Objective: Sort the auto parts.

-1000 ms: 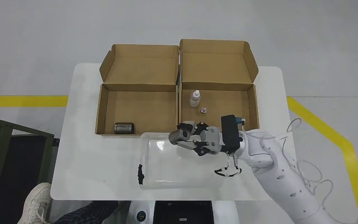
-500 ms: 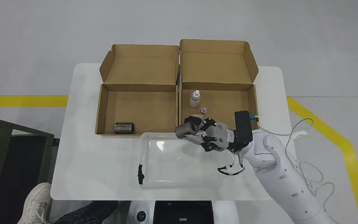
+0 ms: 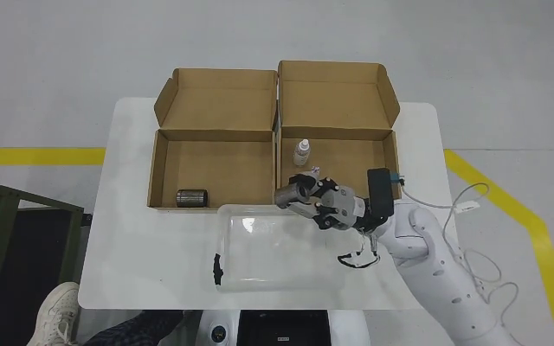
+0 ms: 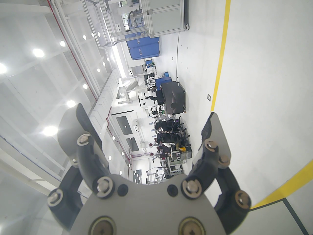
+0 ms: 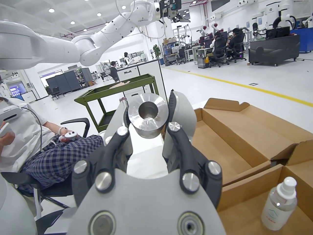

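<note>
The right gripper (image 3: 290, 192), clamped on a hollow silver metal cylinder (image 5: 147, 117), has shifted up-frame from the clear plastic tray (image 3: 251, 259) toward the brown cardboard boxes (image 3: 227, 169) at mid-frame; placing seems next.

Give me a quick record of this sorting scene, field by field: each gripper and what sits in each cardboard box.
Right gripper: shut on a shiny hollow metal cylinder, near the far edge of the clear plastic tray
Left gripper: open, empty, raised high
Left brown cardboard box: one dark metal cylinder on its side
Right brown cardboard box: small white bottle, upright, plus a tiny unidentifiable item
</note>
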Available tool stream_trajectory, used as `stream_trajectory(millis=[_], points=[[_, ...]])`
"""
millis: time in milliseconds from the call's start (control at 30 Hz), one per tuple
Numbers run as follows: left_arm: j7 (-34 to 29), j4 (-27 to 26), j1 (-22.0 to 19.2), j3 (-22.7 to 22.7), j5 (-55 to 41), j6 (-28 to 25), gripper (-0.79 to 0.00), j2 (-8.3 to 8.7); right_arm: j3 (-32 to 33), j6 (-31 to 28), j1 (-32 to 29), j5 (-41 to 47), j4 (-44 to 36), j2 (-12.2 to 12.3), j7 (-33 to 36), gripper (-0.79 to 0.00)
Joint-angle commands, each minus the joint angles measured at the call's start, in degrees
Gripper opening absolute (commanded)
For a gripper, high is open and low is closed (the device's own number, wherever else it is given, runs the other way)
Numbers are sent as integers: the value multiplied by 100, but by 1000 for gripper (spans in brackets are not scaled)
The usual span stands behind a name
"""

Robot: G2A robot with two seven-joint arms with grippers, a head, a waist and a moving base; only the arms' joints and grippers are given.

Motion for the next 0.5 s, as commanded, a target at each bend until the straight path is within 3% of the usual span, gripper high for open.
stream_trajectory(millis=[0, 467], points=[[0, 0, 0, 0, 0, 0, 0, 0, 17, 168, -3, -153, -39, -5, 52, -785], [0, 0, 0, 0, 0, 0, 0, 0, -387, 1199, 528, -1059, 175, -140, 667, -785]])
